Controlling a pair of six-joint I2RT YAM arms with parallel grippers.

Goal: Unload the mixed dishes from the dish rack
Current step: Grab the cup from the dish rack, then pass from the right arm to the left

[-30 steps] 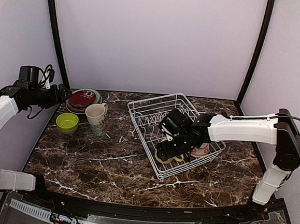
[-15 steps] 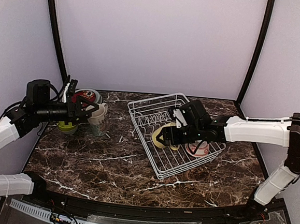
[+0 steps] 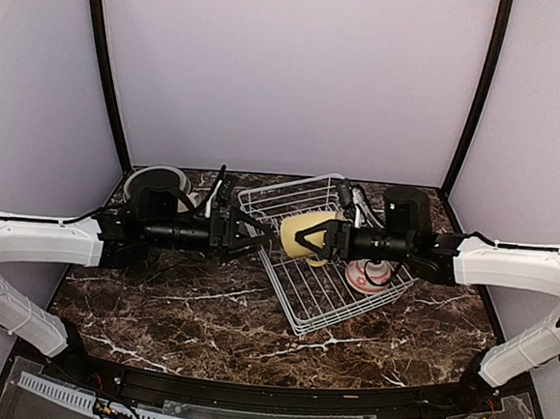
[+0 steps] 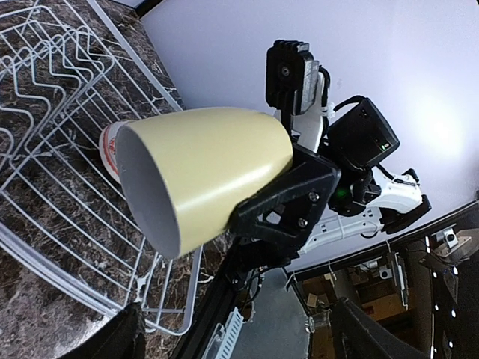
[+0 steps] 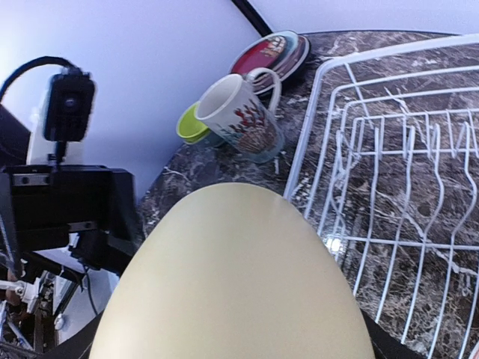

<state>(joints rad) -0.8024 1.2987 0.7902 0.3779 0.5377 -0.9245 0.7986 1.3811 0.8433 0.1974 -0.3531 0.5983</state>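
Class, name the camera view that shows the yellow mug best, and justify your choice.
Left wrist view: the yellow mug is seen nearly whole, open mouth and side. Top external shows it small, partly hidden; right wrist shows only its curved side, close up.

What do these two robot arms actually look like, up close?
The left arm and right arm both have smooth white tubular shells linked by chunky black joints. The left claw and right claw are black, angular and two-fingered. Thin black cables loop at the wrists, and a black boxy camera sits on the right wrist.
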